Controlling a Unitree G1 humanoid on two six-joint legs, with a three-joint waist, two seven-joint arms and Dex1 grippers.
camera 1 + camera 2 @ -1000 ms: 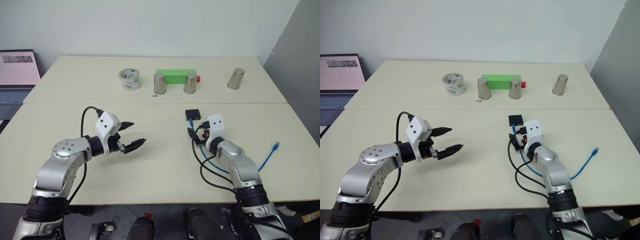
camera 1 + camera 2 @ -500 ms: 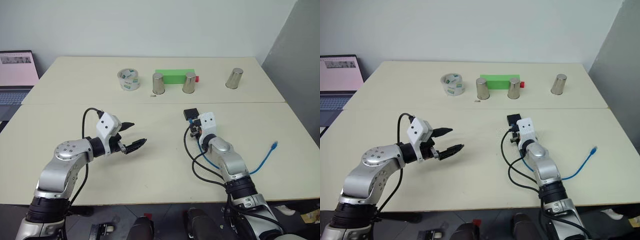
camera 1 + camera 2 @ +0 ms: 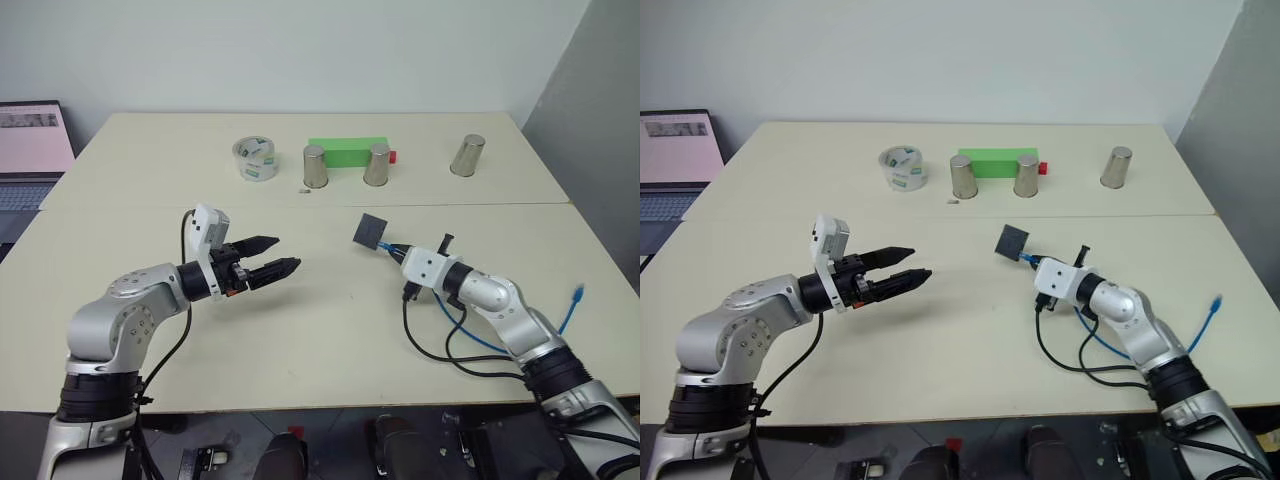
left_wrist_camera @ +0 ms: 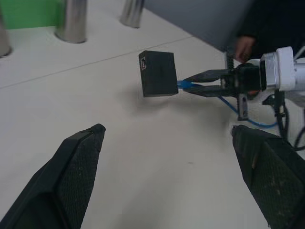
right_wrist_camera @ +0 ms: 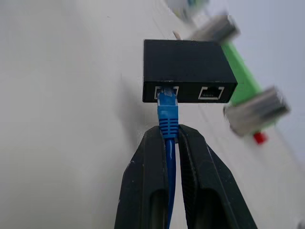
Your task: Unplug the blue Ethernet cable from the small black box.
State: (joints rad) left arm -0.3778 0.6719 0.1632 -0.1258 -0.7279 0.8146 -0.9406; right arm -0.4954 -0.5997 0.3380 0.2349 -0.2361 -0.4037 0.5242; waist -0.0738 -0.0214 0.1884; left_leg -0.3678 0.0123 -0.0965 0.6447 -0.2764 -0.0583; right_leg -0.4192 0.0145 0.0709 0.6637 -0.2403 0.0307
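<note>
The black box (image 5: 186,70) hangs just past the tips of the right arm's fingers (image 5: 169,143), lifted clear of the table (image 3: 330,330) and tilted. The blue cable (image 5: 167,114) is plugged into one of the box's two ports, and the right fingers are pressed together on the cable right behind its plug. From there the cable loops back under the right arm, its free end (image 3: 577,294) lying on the table well off to the outer side. The left arm's fingers (image 3: 272,270) are spread wide and hold nothing, pointing toward the box from well apart. Beyond both stand three steel cups (image 3: 315,166), a green block (image 3: 346,150) and a tape roll (image 3: 254,159).
</note>
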